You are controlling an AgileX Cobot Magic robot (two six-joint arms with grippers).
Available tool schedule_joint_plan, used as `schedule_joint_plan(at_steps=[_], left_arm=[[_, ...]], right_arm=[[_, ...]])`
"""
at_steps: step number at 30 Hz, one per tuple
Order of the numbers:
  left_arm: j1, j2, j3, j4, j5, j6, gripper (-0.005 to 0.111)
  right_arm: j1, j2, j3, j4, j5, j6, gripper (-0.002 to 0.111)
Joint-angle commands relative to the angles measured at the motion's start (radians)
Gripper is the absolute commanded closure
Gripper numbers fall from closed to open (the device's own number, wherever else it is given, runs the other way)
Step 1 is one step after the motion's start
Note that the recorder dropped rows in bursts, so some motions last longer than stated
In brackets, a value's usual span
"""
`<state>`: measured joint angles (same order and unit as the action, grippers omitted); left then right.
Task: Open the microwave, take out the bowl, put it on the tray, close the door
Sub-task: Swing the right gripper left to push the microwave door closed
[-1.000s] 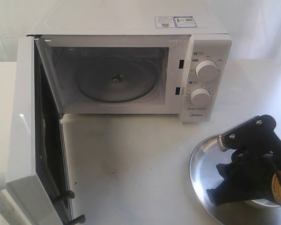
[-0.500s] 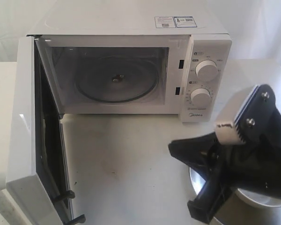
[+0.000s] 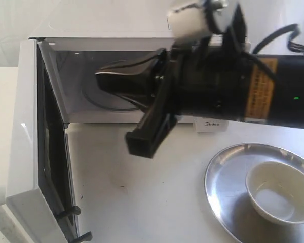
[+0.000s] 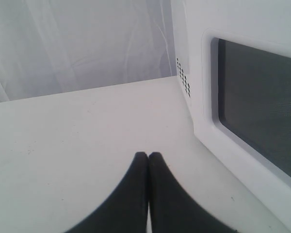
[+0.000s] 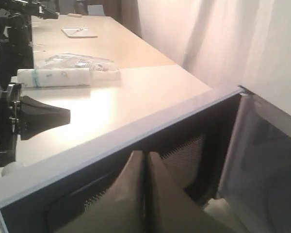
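The white microwave (image 3: pixel 116 20) stands open, its cavity showing only the glass turntable (image 3: pixel 91 98). The door (image 3: pixel 28 126) is swung wide to the left. The cream bowl (image 3: pixel 276 195) sits upright in the steel tray (image 3: pixel 225 172) at the front right, with nothing holding it. My right gripper (image 3: pixel 99 77) hangs shut and empty in front of the cavity, pointing left at the door. In the right wrist view its tips (image 5: pixel 145 153) are close over the door's inner face (image 5: pixel 111 145). My left gripper (image 4: pixel 148 154) is shut and empty, low over the table beside the door's outer window (image 4: pixel 252 111).
The white table (image 3: pixel 142 177) lies bare between the door and the tray. Two black latch hooks (image 3: pixel 71 211) stick out of the door's free edge. Beyond the door, another table holds a paper roll (image 5: pixel 63 76) and a black arm part (image 5: pixel 39 116).
The right gripper left the bowl sitting in the tray, rose, and swung up and left, from over the tray to in front of the microwave opening. Door and left gripper stayed put.
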<state>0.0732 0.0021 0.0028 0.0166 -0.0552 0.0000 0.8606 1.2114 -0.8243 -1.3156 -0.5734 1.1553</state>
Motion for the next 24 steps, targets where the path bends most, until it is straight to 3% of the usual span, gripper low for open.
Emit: schedule_joint_plan(at_steps=[1,6,13,24], left_arm=[[-0.004,-0.002,-0.003,-0.008,-0.004,0.000,0.107],[-0.004,-0.002,-0.003,-0.008,-0.004,0.000,0.107],[-0.004,-0.002,-0.003,-0.008,-0.004,0.000,0.107],[-0.004,-0.002,-0.003,-0.008,-0.004,0.000,0.107]], right_arm=[[0.155,0.101,-0.087,0.004,0.125,-0.061,0.108],[0.327,0.178,-0.174,0.004,0.417,-0.102,0.108],[0.448,0.212,-0.236,-0.008,0.422,-0.129,0.108],[0.607,0.275,-0.244,-0.031,0.640,-0.144,0.108]])
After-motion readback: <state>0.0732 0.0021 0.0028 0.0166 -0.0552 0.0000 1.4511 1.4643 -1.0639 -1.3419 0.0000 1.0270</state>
